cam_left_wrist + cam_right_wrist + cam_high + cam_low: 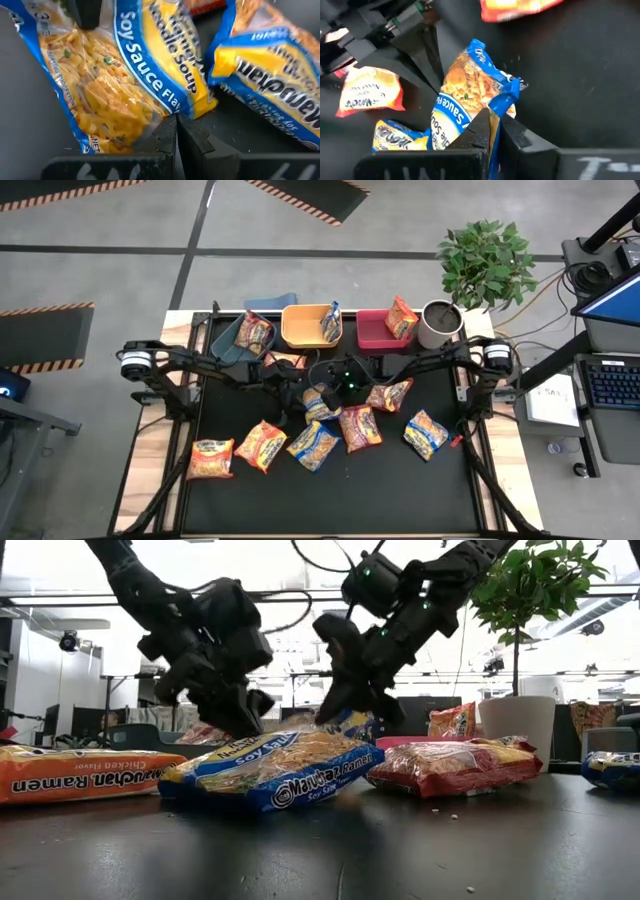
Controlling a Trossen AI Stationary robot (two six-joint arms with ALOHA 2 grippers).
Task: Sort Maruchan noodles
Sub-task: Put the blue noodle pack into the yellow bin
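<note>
On your far left, near the front of the black table (220,500), an orange-trimmed packet (210,459) lies flat, with a second orange-and-yellow packet (261,445) just to its right and a blue-trimmed soy sauce packet (312,445) beside that. Behind them, along the far edge, the blue bin (222,340) already holds one packet (255,332).

Move toward the middle and you find both arms meeting. Your left gripper (291,396) hangs just left of centre with its fingers (167,137) pressed together on nothing; its tips sit right by the corner of a blue soy sauce packet (115,75), which its wrist camera shows close up. Just to its right, your right gripper (492,127) is clenched on the edge of that same blue soy sauce packet (470,95), which in the low view looks lifted off the table between the two grippers.

Behind this, the yellow bin (300,330) carries a blue-trimmed packet (331,321) standing on edge. In front, a red-trimmed packet (359,427) lies on the table, with another red-trimmed one (389,394) farther back on the right.

Farther right, the red bin (375,335) has an orange packet (401,317) leaning in it, and a blue-trimmed packet (427,434) lies alone toward the right edge. Past the bins stands a potted plant (487,260)
</note>
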